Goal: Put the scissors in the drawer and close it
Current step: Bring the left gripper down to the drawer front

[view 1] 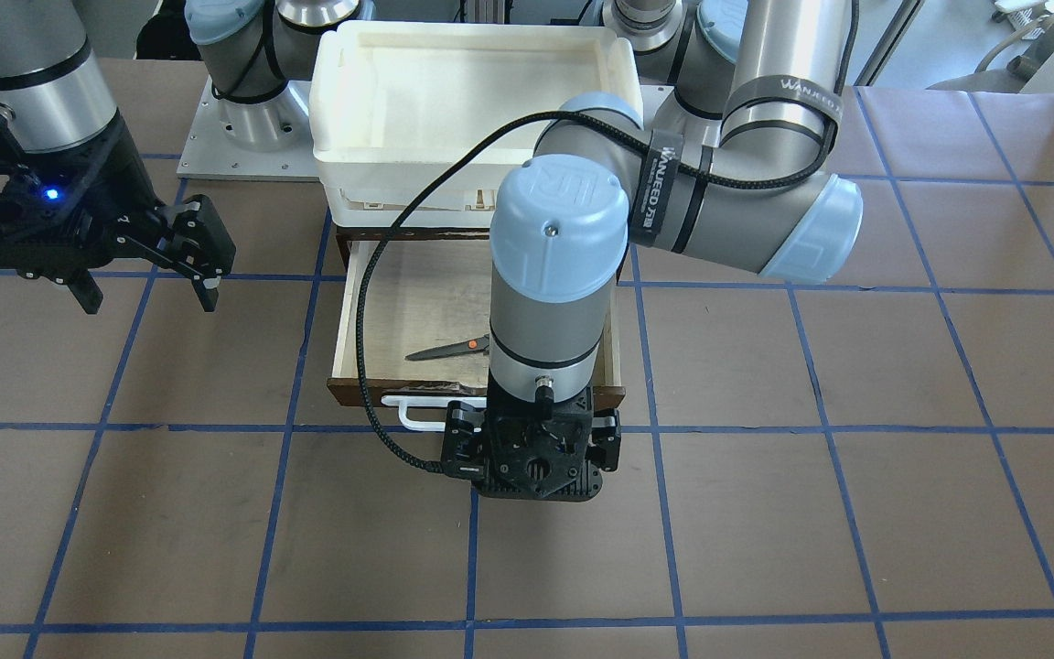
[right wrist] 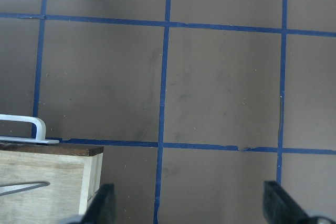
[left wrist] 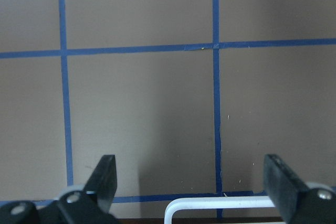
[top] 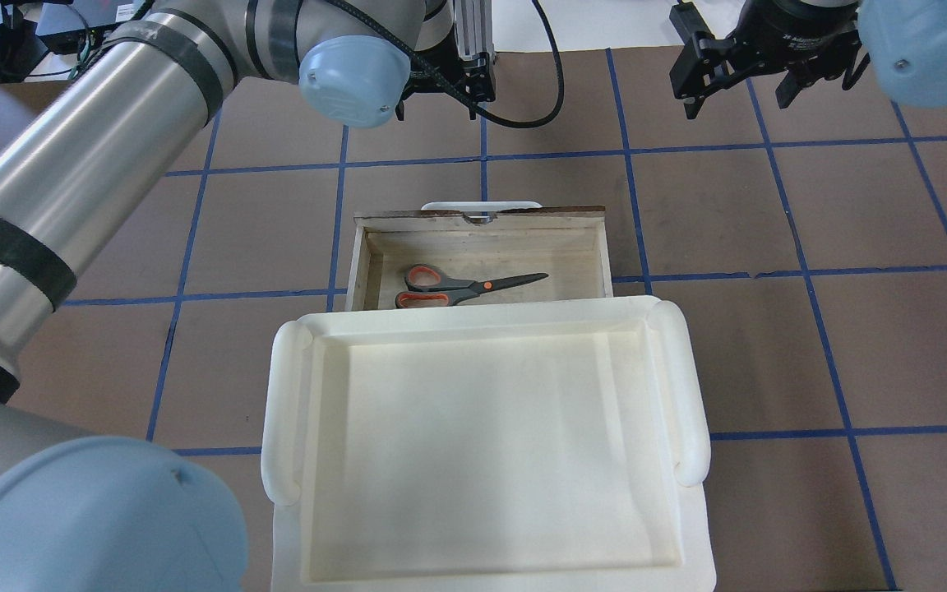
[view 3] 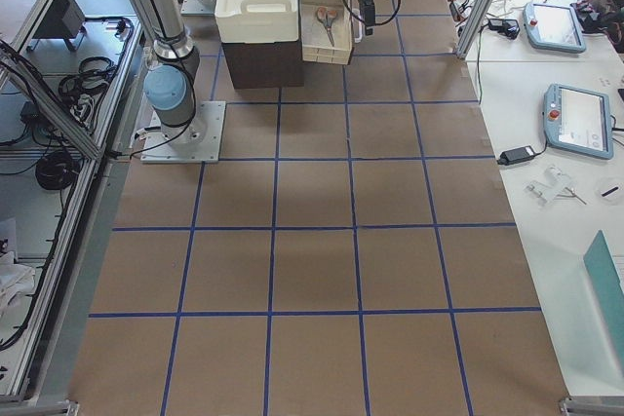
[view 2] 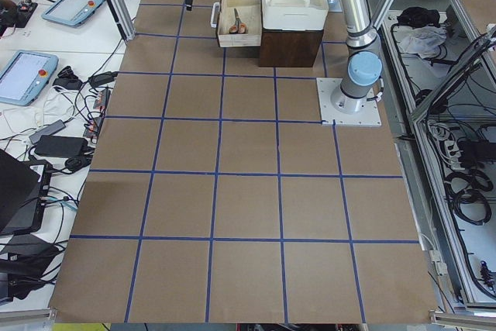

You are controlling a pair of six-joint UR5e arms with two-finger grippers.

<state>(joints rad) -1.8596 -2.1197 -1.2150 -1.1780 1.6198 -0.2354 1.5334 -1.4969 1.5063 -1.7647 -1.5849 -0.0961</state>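
Pincers both spread — left pincer (left wrist: 191, 178) near handle (left wrist: 220, 201); right pincer (right wrist: 191, 205) aside; one scissors (top: 457, 288) in open drawer (top: 556, 215).

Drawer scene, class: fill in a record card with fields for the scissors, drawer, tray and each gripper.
scissors: lying flat inside the drawer
drawer: pulled open, white handle on its front
tray: white, on the dark cabinet above the drawer
left gripper: open, holding nothing, just past the handle
right gripper: open, holding nothing, off to the side above the table
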